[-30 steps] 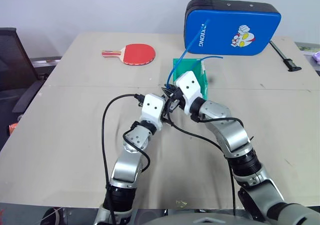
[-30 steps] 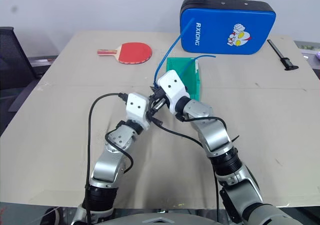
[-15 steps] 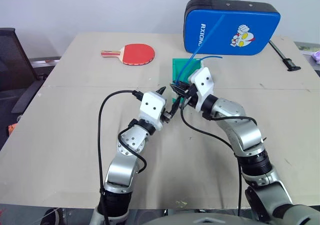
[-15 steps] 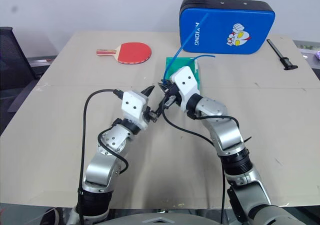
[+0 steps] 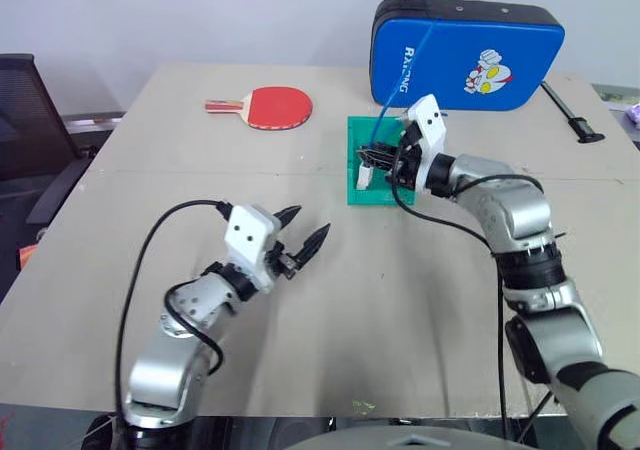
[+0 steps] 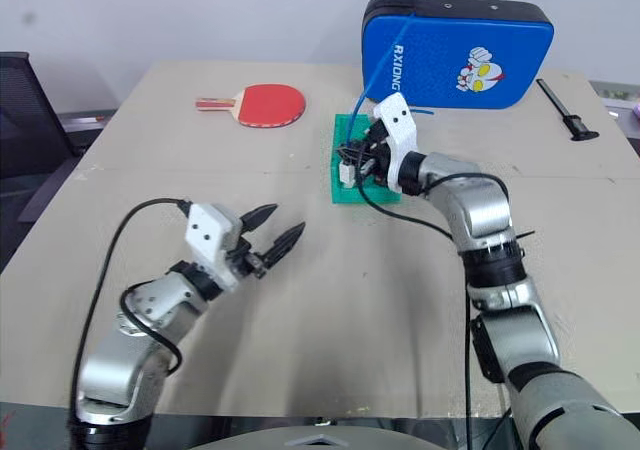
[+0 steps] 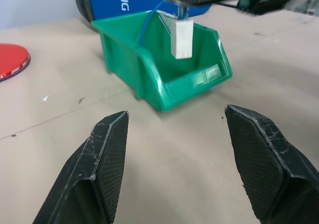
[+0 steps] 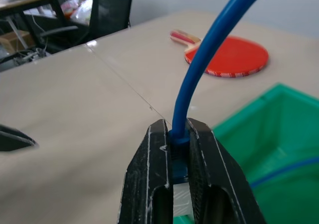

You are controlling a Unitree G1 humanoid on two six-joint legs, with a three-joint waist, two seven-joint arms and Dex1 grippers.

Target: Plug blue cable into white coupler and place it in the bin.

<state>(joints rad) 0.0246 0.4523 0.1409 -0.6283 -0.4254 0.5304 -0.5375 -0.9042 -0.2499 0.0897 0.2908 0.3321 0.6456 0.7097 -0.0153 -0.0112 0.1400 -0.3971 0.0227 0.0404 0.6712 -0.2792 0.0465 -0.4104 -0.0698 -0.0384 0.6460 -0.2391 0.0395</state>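
From the head camera, the tan bench (image 5: 120, 170) carries a red table-tennis paddle (image 5: 268, 106) at the far left, a big blue padded case (image 5: 470, 55) standing at the far edge, and a black tool (image 5: 572, 113) to the right of the case. The teal-green bin (image 5: 372, 192) sits in front of the case. The right end effector (image 5: 375, 160) hangs over the bin, closed on the blue cable (image 5: 400, 80), which arches up across the face of the case. The white coupler (image 5: 364, 174) hangs below the pinched end, over the bin's interior. The left end effector (image 5: 303, 228) is well apart from the bin, low over bare bench on the near left, with its two black fingers spread and nothing between them. Loops of thick black robot wire trail from both wrists.

The left wrist view looks between the left end effector's wide-set fingers (image 7: 102, 169) toward the bin (image 7: 149, 79), showing its lower sloped front and tall walls. The white coupler (image 7: 182, 39) dangles upright just above the opening, not touching the walls, with the blue cable (image 7: 148, 25) curving behind it into the bin. An edge of the paddle (image 7: 11, 59) shows at the side.

The right wrist view shows the grip up close: the right end effector's fingers (image 8: 157, 184) squeeze the blue cable (image 8: 199, 79) at its end, with a pale bit below the pinch. A second stretch of cable lies across the green bin (image 8: 259, 129). The paddle (image 8: 229, 57) and a black office chair (image 8: 109, 7) lie beyond.
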